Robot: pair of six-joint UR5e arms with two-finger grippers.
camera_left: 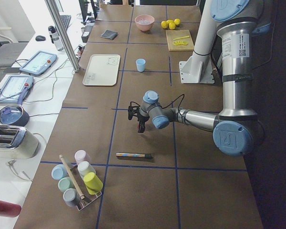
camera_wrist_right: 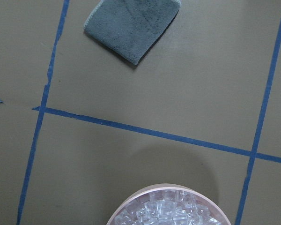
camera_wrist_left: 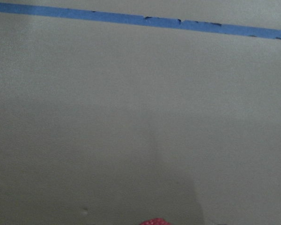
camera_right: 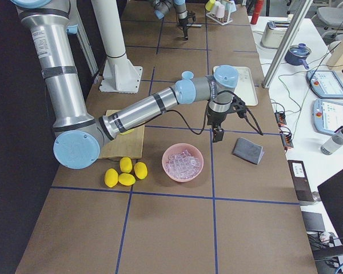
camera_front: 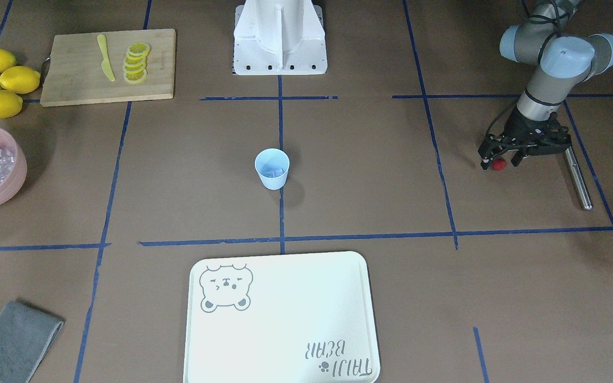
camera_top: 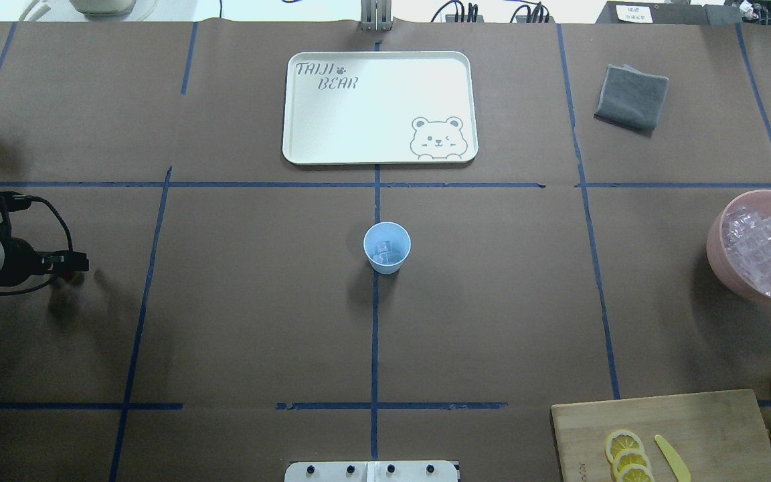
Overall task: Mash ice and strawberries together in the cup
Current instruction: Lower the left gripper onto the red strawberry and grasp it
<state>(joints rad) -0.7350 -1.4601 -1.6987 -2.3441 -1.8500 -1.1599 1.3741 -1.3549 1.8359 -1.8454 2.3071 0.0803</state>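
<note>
The pale blue cup [camera_front: 272, 169] [camera_top: 387, 248] stands upright at the table's centre, with a few clear ice cubes [camera_top: 383, 252] in its bottom. More ice [camera_top: 765, 251] fills the pink bowl [camera_front: 16, 175]. Far out on my left side, my left gripper [camera_front: 499, 162] [camera_top: 75, 266] is open at the small red strawberry [camera_front: 498, 165], low over the table; its top edge shows in the left wrist view as strawberry [camera_wrist_left: 154, 221]. My right gripper [camera_right: 218, 135] hangs just beyond the bowl, near the grey cloth; it is open.
A metal rod [camera_front: 578, 178] lies just outside the left gripper. A white bear tray [camera_top: 305, 150] sits beyond the cup. A cutting board [camera_front: 72, 85] carries lemon slices and a yellow knife; whole lemons [camera_front: 0, 82] lie beside it. A grey cloth [camera_top: 630, 96] lies far right.
</note>
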